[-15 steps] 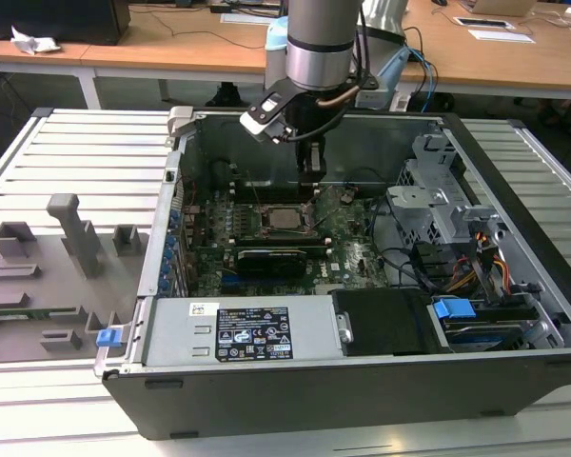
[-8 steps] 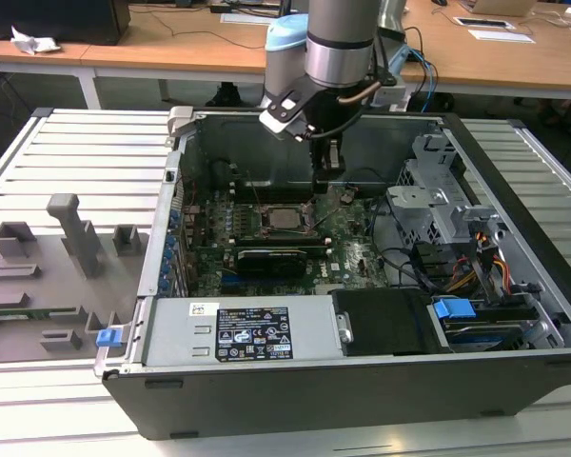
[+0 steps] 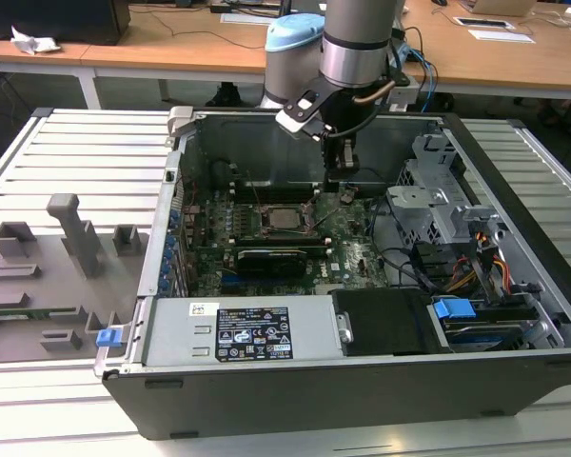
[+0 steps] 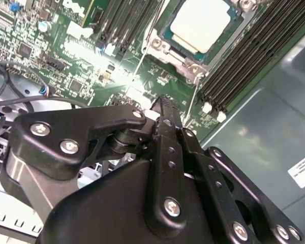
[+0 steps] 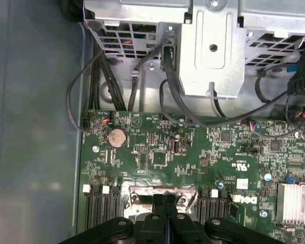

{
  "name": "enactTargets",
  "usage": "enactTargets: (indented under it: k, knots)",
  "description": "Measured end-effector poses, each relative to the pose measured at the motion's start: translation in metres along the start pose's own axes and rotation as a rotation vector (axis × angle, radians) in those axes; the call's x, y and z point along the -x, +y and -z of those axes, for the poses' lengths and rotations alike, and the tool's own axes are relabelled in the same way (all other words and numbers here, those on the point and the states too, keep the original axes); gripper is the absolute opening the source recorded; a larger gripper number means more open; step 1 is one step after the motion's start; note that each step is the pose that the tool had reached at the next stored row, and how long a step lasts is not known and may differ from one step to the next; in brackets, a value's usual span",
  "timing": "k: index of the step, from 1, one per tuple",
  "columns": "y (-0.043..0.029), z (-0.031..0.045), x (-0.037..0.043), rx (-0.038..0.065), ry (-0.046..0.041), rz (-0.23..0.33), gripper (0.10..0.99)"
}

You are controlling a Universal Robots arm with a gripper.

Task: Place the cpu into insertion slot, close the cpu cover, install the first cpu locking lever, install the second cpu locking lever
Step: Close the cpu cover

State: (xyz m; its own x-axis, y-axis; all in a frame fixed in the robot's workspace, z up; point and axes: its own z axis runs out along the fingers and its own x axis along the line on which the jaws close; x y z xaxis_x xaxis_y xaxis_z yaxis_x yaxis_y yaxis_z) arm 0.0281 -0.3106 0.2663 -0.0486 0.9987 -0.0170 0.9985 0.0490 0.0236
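— What's crowding the gripper [image 3: 341,188] in there?

— Plenty. It hangs inside the open computer case [image 3: 362,400], with the grey drive cage [image 3: 428,205] on the exterior view's right of it. In the first wrist view, black cables [image 5: 99,76] drop from that cage to the motherboard [image 5: 157,152] beyond the fingertips, near a coin battery [image 5: 117,136]. Black memory slots [image 5: 97,208] flank the fingers on both sides.

— And the fingers themselves?

— Pressed together, tip against tip, in both wrist views. They sit low over the board, just beside the socket's corner.

— Where's the cpu [image 4: 201,23]?

— Just past the fingertips, lying flat in the insertion slot [image 3: 268,217]. In the exterior view it's to the left of the gripper. It has a silvery-grey square top with a green edge showing round it. The cpu cover [image 4: 193,63] lies down around it, and the chip shows through the window. A thin wire lever [image 4: 193,96] runs from the socket's corner towards the fingertips. Latched or not, I can't tell.

— What else is in the case?

— A long black graphics card [image 3: 271,259] beyond the socket from the gripper, and a labelled power supply [image 3: 171,324] along the front wall. Outside, grey fixtures [image 3: 67,228] stand on the slatted table [image 3: 86,143], well apart from the gripper.
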Motion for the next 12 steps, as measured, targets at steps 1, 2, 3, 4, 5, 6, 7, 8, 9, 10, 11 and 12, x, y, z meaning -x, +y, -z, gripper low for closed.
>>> enactTargets:
  k: [1, 2, 3, 4, 5, 6, 7, 8, 9, 10, 11, 12]
  knots:
    - [0.0011, -0.0002, -0.0002, 0.000, -0.0009, 0.000, 0.106]
    - [0.0029, -0.0004, -0.0006, 0.000, -0.0030, -0.002, 0.106]
    - [0.0037, -0.0005, -0.0009, 0.000, -0.0048, -0.005, 0.106]
    - [0.0045, -0.0007, -0.0012, 0.000, -0.0064, -0.010, 0.106]
    - [0.0052, -0.0009, -0.0013, -0.001, -0.0068, -0.012, 0.106]
    - [0.0072, -0.0013, -0.0016, -0.001, -0.0071, -0.013, 0.106]
    - [0.0086, -0.0017, -0.0019, -0.001, -0.0070, -0.013, 0.106]
    - [0.0105, -0.0021, -0.0024, -0.001, -0.0070, -0.013, 0.106]
    - [0.0127, -0.0023, -0.0029, -0.001, -0.0072, -0.013, 0.106]
    - [0.0144, -0.0024, -0.0032, -0.001, -0.0071, -0.013, 0.106]
    - [0.0180, -0.0026, -0.0040, -0.001, -0.0077, -0.013, 0.106]
    - [0.0206, -0.0029, -0.0047, -0.001, -0.0097, -0.013, 0.106]
